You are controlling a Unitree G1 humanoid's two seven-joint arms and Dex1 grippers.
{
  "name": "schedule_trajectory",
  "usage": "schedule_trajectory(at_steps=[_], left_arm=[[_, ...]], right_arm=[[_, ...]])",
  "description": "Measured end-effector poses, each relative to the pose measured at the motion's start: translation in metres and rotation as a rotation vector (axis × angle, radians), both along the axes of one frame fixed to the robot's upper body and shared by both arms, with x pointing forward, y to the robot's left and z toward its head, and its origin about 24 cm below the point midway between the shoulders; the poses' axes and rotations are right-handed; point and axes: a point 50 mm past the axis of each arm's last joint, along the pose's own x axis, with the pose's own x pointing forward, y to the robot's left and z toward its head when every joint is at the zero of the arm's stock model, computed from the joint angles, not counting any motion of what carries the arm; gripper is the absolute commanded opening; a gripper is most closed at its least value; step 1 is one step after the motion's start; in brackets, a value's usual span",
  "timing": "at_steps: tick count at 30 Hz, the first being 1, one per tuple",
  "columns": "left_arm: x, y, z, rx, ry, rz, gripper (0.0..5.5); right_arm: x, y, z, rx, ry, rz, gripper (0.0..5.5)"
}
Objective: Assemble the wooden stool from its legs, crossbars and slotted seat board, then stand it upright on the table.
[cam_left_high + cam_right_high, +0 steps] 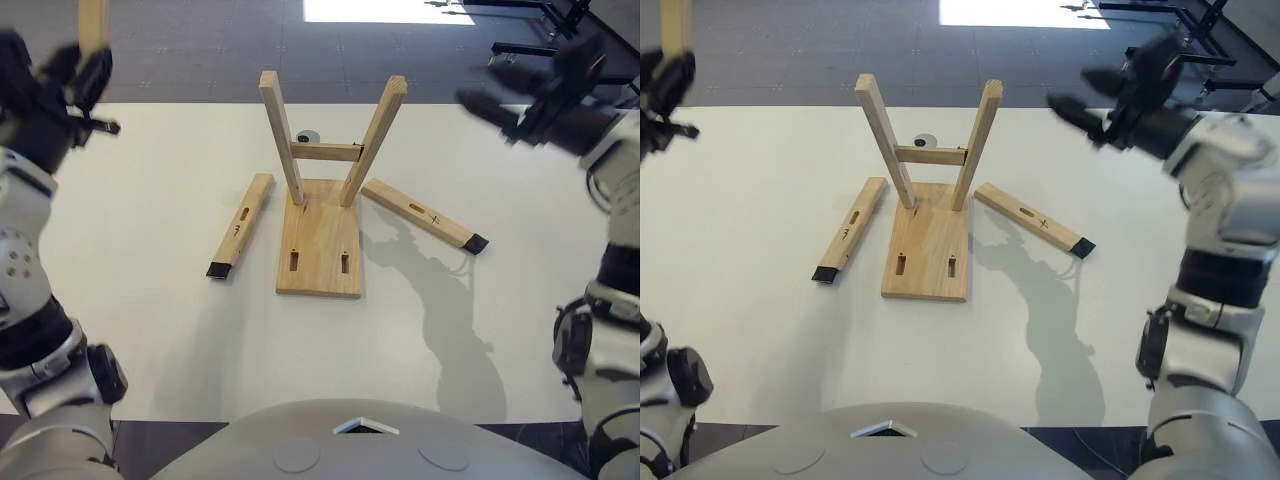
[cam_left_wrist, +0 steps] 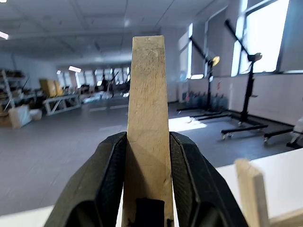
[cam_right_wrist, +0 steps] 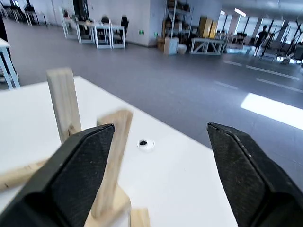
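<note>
The slotted seat board (image 1: 320, 255) lies flat at mid-table. Two legs (image 1: 282, 135) (image 1: 372, 140) stand in its far slots, leaning apart, joined by a short crossbar (image 1: 325, 152). One loose leg (image 1: 241, 224) lies left of the board and another (image 1: 422, 213) to its right, both with dark end caps. My left gripper (image 1: 80, 70) is raised over the table's far left corner, shut on a wooden crossbar (image 2: 149, 118) that sticks up between its fingers. High at the far right, my right gripper (image 1: 505, 90) is open and holds nothing.
The white table (image 1: 150, 300) has wide bare areas left, right and in front of the board. A small round fitting (image 1: 308, 137) sits in the tabletop behind the standing legs. Dark floor and equipment stands lie beyond the far edge.
</note>
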Motion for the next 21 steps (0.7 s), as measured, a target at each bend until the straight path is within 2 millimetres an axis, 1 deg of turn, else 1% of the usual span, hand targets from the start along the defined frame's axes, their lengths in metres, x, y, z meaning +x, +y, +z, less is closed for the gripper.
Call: schedule_trajectory(at_steps=[1,2,4,5,6,7,8,9,11,12,13,16,19,21], left_arm=[[0.001,-0.011,0.020,0.010,-0.068,-0.045,1.29],[0.002,-0.021,0.034,0.018,-0.113,-0.080,1.29],[0.006,-0.039,0.054,0.049,-0.168,-0.131,1.29],[0.009,-0.050,0.063,0.083,-0.190,-0.153,1.29],[0.011,-0.060,0.068,0.115,-0.210,-0.168,1.29],[0.016,-0.074,0.073,0.154,-0.235,-0.186,1.29],[0.018,-0.079,0.072,0.172,-0.241,-0.191,1.29],[0.024,-0.085,0.067,0.198,-0.225,-0.178,1.29],[0.029,-0.094,0.058,0.248,-0.218,-0.160,1.29],[0.031,-0.099,0.049,0.266,-0.197,-0.167,1.29],[0.033,-0.102,0.041,0.275,-0.175,-0.172,1.29],[0.032,-0.103,0.033,0.276,-0.163,-0.167,1.29],[0.031,-0.103,0.029,0.277,-0.157,-0.165,1.29],[0.031,-0.103,0.026,0.274,-0.150,-0.167,1.29]], right_arm=[[0.002,0.004,0.022,0.082,-0.031,0.034,3.62],[0.004,0.011,0.040,0.156,-0.052,0.079,3.62],[0.006,0.029,0.065,0.279,-0.058,0.176,3.62],[0.008,0.042,0.077,0.343,-0.050,0.237,3.62],[0.009,0.056,0.084,0.397,-0.030,0.292,3.62],[0.011,0.080,0.092,0.452,-0.006,0.367,3.62],[0.011,0.095,0.093,0.468,0.018,0.405,3.62],[0.013,0.114,0.088,0.489,0.063,0.436,3.62],[0.013,0.141,0.078,0.506,0.116,0.447,3.62],[0.010,0.153,0.072,0.504,0.138,0.453,3.62],[0.009,0.161,0.065,0.517,0.164,0.455,3.62],[0.007,0.167,0.056,0.553,0.200,0.440,3.62],[0.007,0.168,0.057,0.604,0.202,0.429,3.62],[0.011,0.168,0.057,0.646,0.207,0.412,3.62]])
